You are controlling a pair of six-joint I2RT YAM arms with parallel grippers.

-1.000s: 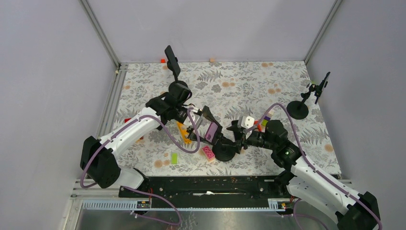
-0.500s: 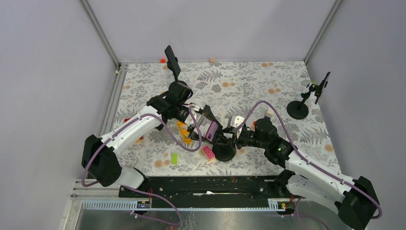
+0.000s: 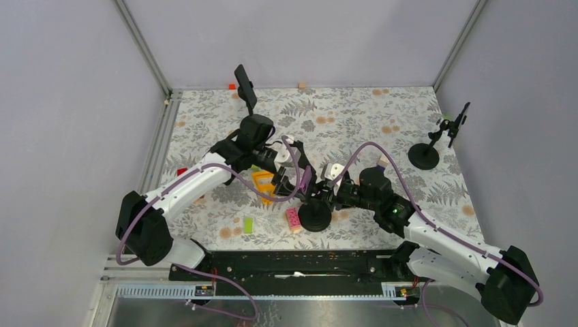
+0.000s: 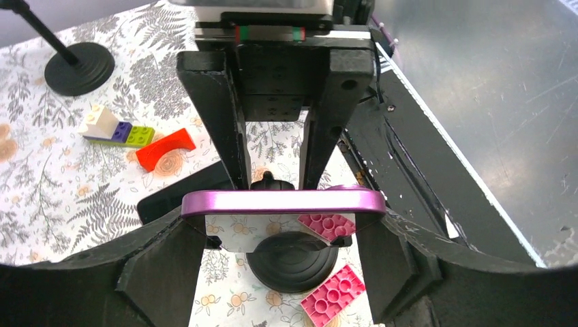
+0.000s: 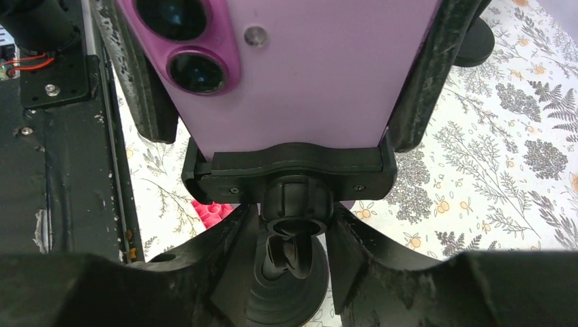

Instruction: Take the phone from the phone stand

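The purple phone (image 5: 307, 75) stands upright in the clamp of the black phone stand (image 5: 290, 167). Its top edge shows in the left wrist view (image 4: 283, 201). My left gripper (image 4: 281, 231) is shut on the phone, one finger on each side edge; it also shows in the top view (image 3: 298, 178). My right gripper (image 5: 293, 238) is closing around the stand's neck just below the clamp, and shows in the top view (image 3: 326, 196). The stand's round base (image 3: 315, 216) rests on the table.
Pink bricks (image 4: 334, 293) lie beside the base. An orange piece (image 3: 262, 182), a green brick (image 3: 248, 225) and a red brick (image 3: 183, 172) lie to the left. Two other stands are at the back left (image 3: 245, 88) and far right (image 3: 426, 155). The black rail (image 3: 293, 262) runs along the near edge.
My right gripper has moved left and closed in on the stand's neck. My left gripper, with the phone, has shifted slightly back. The stand's base has slid a little left.
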